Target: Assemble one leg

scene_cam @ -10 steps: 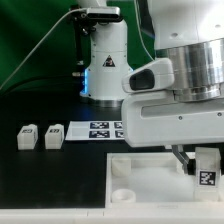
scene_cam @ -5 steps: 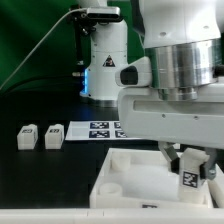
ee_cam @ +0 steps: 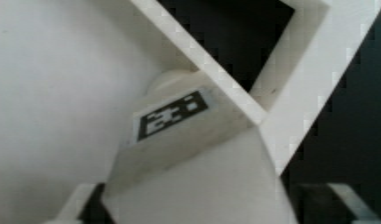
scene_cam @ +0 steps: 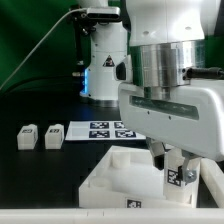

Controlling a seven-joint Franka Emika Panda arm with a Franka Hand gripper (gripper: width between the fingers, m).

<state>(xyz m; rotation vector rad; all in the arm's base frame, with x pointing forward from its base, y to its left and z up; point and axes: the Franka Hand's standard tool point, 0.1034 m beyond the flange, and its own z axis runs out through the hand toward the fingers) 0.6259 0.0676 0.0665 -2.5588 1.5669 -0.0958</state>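
My gripper (scene_cam: 176, 168) is shut on a leg (scene_cam: 175, 178), a small white block with a black-and-white tag. It holds the leg upright at the near right part of the large white square piece (scene_cam: 115, 180). I cannot tell whether the leg sits in a corner socket. In the wrist view the leg (ee_cam: 178, 118) fills the space between my dark fingers (ee_cam: 333, 203), with the square piece's rim (ee_cam: 297, 80) running slantwise beside it. Two more legs (scene_cam: 26, 137) (scene_cam: 52, 136) lie side by side on the black table at the exterior view's left.
The marker board (scene_cam: 102, 129) lies flat behind the square piece. A white robot base (scene_cam: 105, 60) stands at the back with a pale cable beside it. My arm's large body hides the exterior view's right side.
My gripper with the leg has moved toward the exterior view's left. The square piece has shifted the same way with it. The two loose legs have not moved.
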